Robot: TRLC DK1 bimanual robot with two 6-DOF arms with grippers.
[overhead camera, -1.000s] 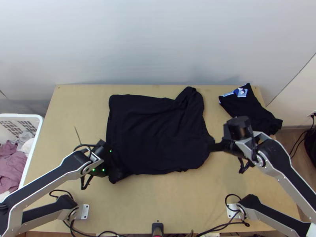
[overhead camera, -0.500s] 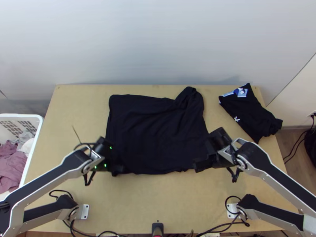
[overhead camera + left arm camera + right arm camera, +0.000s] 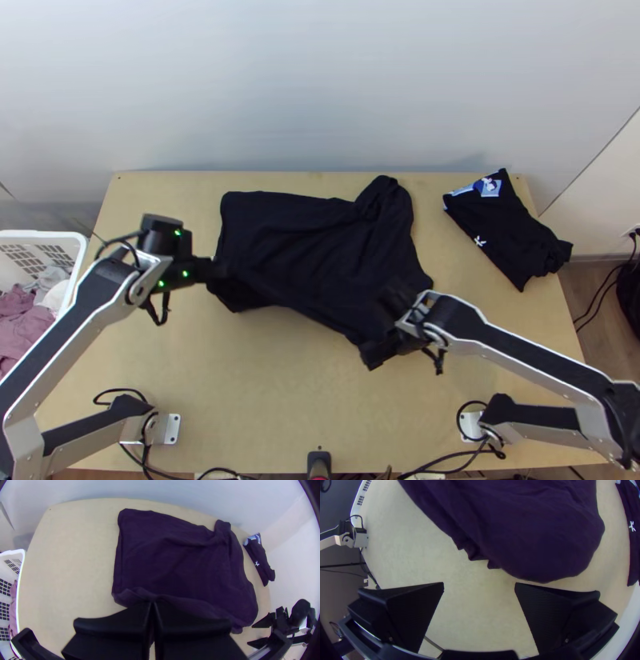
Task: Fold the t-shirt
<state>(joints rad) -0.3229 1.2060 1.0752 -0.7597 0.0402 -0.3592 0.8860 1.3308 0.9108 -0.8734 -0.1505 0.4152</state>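
One clenched left hand [image 3: 221, 270] grasps the near left part of a black T-shirt [image 3: 312, 248], while the right hand [image 3: 379, 326], released, its fingers wide apart, is at the near edge. The shirt lies mostly spread across the middle of a light wooden desk [image 3: 280, 408], bunched at its far right. Another dark garment [image 3: 504, 228] rests farther right; a white basket [image 3: 48, 234] holds clothes [image 3: 24, 332] at left.

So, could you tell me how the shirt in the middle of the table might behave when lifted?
The shirt is probably floppy: it puckers where the left gripper pinches it. It would likely sag between grips, given its soft wrinkles. It may bunch if pushed, as its far right corner does.
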